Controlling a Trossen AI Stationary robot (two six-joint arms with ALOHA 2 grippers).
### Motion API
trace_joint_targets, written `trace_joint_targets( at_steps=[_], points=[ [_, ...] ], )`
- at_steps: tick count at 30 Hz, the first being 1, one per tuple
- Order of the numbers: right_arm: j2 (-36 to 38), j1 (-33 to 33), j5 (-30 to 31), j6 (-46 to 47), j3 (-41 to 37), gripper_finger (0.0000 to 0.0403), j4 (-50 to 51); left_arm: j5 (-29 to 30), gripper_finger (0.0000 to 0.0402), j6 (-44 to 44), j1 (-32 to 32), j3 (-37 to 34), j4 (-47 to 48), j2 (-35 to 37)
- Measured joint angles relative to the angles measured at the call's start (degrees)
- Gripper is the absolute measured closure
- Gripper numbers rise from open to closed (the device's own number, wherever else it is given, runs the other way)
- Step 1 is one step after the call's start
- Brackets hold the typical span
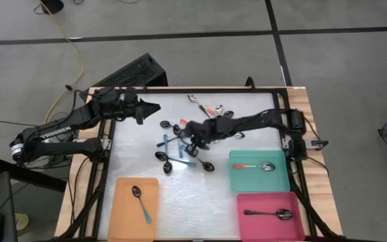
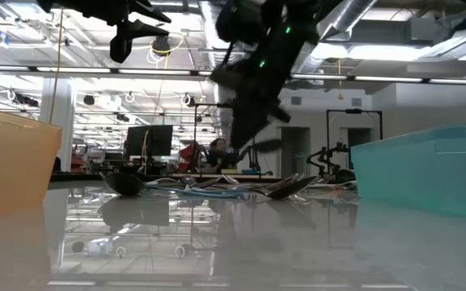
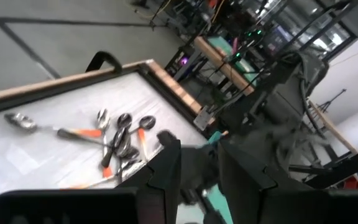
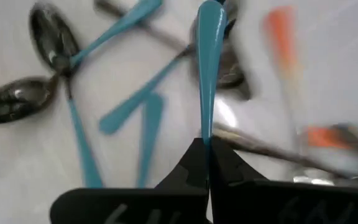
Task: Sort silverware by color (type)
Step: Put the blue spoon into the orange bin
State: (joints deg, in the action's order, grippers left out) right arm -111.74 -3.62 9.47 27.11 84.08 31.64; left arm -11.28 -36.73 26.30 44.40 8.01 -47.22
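Right gripper (image 4: 205,148) sits at frame center of the high view, over the spoon pile, jaws clenched on the thin flat handle of a teal spoon (image 4: 208,56); the handle sticks straight out from the fingertips, bowl end not clear. Left gripper (image 1: 154,107) hovers upper left of center, above the glossy white counter (image 1: 247,215); the dark jaws stand partly apart, nothing between them.

Silverware: loose pile (image 1: 180,151) at center, dark shiny oval bowls, slim teal handles crossing each other. Second cluster (image 1: 210,107) at upper center, with orange-red handles and bare metal ones.

Flat orange tray (image 1: 123,218) lower left holds one teal-handled spoon (image 1: 140,202). Teal tray (image 1: 281,181) right of center holds one orange-handled spoon (image 1: 254,166). Pink tray (image 1: 247,228) lower right holds one dark all-metal spoon (image 1: 269,214).
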Motion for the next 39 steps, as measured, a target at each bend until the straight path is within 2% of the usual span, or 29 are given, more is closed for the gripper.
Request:
trace_joint_targets(
  at_steps=[6,11,15,17,22,30,34,39],
  points=[
    [8.1,-2.1,1.1,-0.2,0.3,0.0397,-2.8,-0.1,0.0311,0.8,0.0,0.0,-5.3,0.0],
    [14.3,-2.9,6.4,-0.5,0.3,0.0398,-4.9,0.6,0.0311,2.2,-0.1,0.0,-8.1,0.0],
    [18.3,-3.0,9.7,-2.6,0.3,0.0398,-11.1,1.2,0.0311,1.2,-0.3,0.0,-8.3,-0.3],
    [19.6,-2.9,10.1,-4.3,0.6,0.0398,-17.2,-0.1,0.0311,0.5,-0.5,0.0,-9.6,-0.7],
    [20.2,-2.1,10.0,-7.5,0.4,0.0398,-25.4,-5.2,0.0306,-1.6,-2.0,-0.1,-18.2,-2.1],
    [19.6,-1.1,9.6,-7.7,0.4,0.0398,-30.1,-2.8,0.0247,1.2,-3.8,0.0,-20.2,-2.8],
    [19.5,-0.8,6.9,-7.7,0.4,0.0398,-32.7,-2.4,0.0216,2.4,-3.8,0.0,-20.1,-4.3],
    [19.5,-0.1,6.9,-7.6,0.4,0.0398,-33.7,-2.9,0.0199,3.1,-3.9,0.0,-22.0,-6.9]
  ],
)
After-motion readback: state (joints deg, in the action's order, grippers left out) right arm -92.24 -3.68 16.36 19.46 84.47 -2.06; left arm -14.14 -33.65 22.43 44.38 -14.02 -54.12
